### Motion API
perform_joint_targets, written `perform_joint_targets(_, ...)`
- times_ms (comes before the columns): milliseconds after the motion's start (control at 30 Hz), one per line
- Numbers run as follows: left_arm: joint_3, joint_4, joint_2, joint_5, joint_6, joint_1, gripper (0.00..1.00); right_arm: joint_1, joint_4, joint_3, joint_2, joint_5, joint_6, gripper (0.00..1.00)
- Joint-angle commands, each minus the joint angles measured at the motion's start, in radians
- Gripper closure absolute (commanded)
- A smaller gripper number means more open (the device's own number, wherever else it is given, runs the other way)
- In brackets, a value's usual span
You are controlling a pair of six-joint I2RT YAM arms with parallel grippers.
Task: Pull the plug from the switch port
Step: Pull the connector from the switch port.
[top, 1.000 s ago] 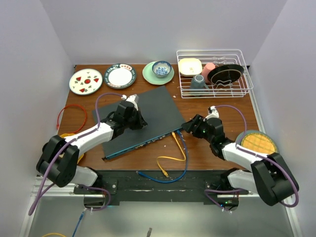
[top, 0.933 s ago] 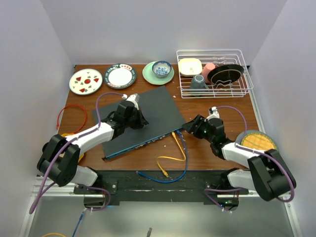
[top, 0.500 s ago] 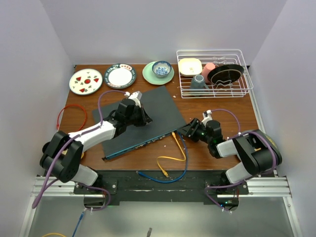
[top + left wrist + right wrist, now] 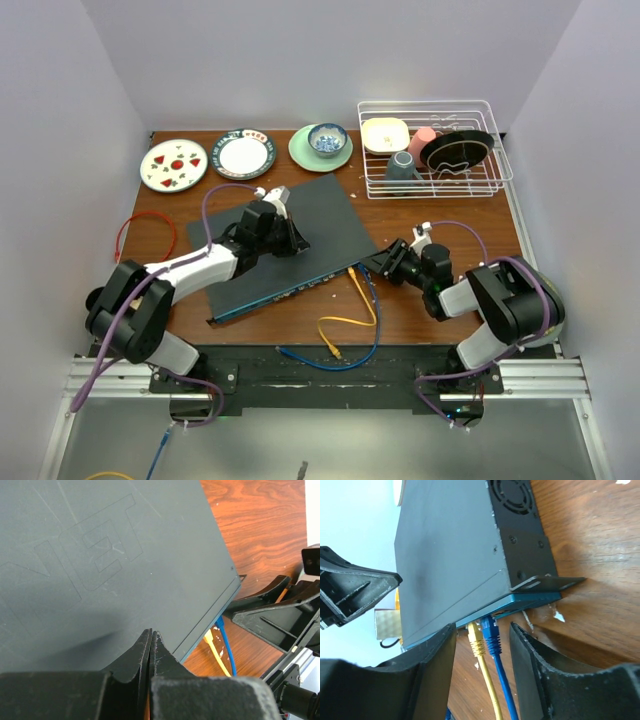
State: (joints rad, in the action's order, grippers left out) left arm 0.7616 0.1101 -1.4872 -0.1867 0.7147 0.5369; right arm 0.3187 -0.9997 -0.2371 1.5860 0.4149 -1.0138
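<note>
Switch (image 4: pixel 330 215): a flat black box lying slantwise on the wooden table (image 4: pixel 450 215), with its thin bluish port side turned toward the arms' bases.
Plugs: a blue plug (image 4: pixel 490 630) and a yellow plug (image 4: pixel 476 640) sit side by side in sockets at the right end of the switch's port side. Both are seated, and which one the task means cannot be told.
Right gripper (image 4: pixel 482 629): its fingers are partly open just off the switch's port side, with both plugs in the gap between them. Neither finger clearly touches a plug.
Left gripper (image 4: pixel 150 639): its fingers are pressed together with nothing between them, tips just above the switch's top panel.
Cables: a yellow cable (image 4: pixel 352 320) and a blue cable (image 4: pixel 340 362) trail from the plugs across the table in front of the switch.
Red cable (image 4: pixel 122 238): a thin loop well to the left of the switch.
Plates (image 4: pixel 174 164): three in a row beyond the switch's far side.
Dish rack (image 4: pixel 490 112): a white wire rack beyond the switch's right corner, holding crockery.
</note>
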Motion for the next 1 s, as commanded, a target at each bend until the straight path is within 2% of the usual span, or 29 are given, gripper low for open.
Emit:
perform_joint_targets(0,0.041,0.037,-0.013,-0.022,0.002,0.0,1.0,-0.01,-0.016,0.002,0.028,0.016,0.014,0.53)
perform_joint_targets(433,0.041,0.04,-0.03,-0.022,0.005,-0.002,1.0,-0.01,-0.077,-0.019,0.123,0.042,-0.006,0.53)
perform_joint_targets(800,0.035,0.045,-0.039,-0.028,0.008,-0.002,1.0,-0.01,-0.252,-0.028,0.256,0.084,-0.083,0.61)
perform_joint_targets(967,0.031,0.048,-0.044,-0.033,0.009,0.0,1.0,-0.009,-0.318,-0.028,0.282,0.091,-0.108,0.62)
